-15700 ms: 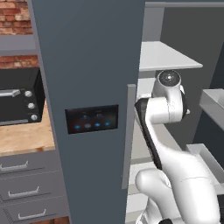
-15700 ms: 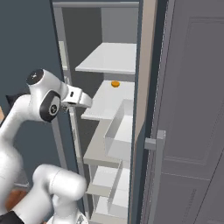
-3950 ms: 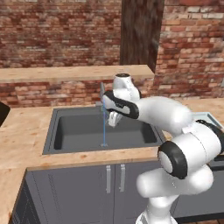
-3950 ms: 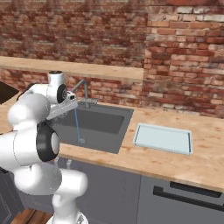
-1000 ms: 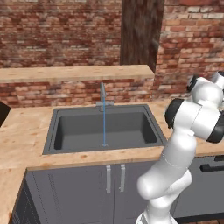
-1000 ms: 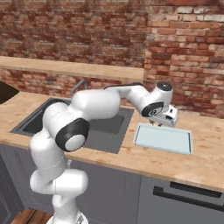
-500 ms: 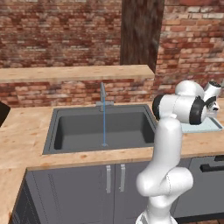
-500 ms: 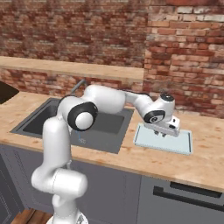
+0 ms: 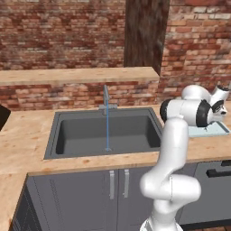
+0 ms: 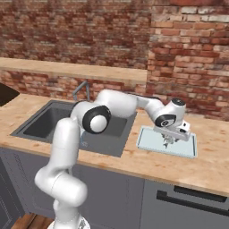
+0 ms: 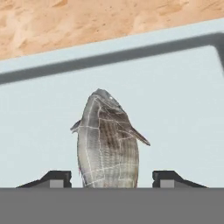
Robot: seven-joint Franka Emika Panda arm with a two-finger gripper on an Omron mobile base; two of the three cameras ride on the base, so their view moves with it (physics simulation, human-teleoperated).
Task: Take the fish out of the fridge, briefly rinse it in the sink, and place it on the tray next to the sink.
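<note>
The grey scaly fish point(image 11: 107, 140) lies on the pale blue-grey tray point(image 11: 183, 109), its head pointing away from the hand. My gripper point(image 11: 111, 178) hangs right over its tail end, open, with a gap showing between each fingertip point(image 11: 55, 177) and the fish's sides. From the right base view the gripper point(image 10: 169, 142) points down onto the tray point(image 10: 187, 150), just right of the dark sink point(image 10: 40, 121). The sink point(image 9: 76, 133) also shows in the left base view, with the tray point(image 9: 217, 131) partly hidden behind my arm. The fridge is out of view.
A thin stream of water point(image 9: 107, 131) runs from the tap point(image 9: 106, 95) into the basin. A wooden counter point(image 10: 210, 167) surrounds sink and tray. A wooden ledge point(image 9: 76, 74) runs behind. Below the counter sit cabinet doors point(image 9: 90, 189) and a dark-handled appliance front point(image 10: 192, 197).
The hand came down over the tray, and the jaws, shut on the fish before, have spread apart, leaving the fish lying on the tray.
</note>
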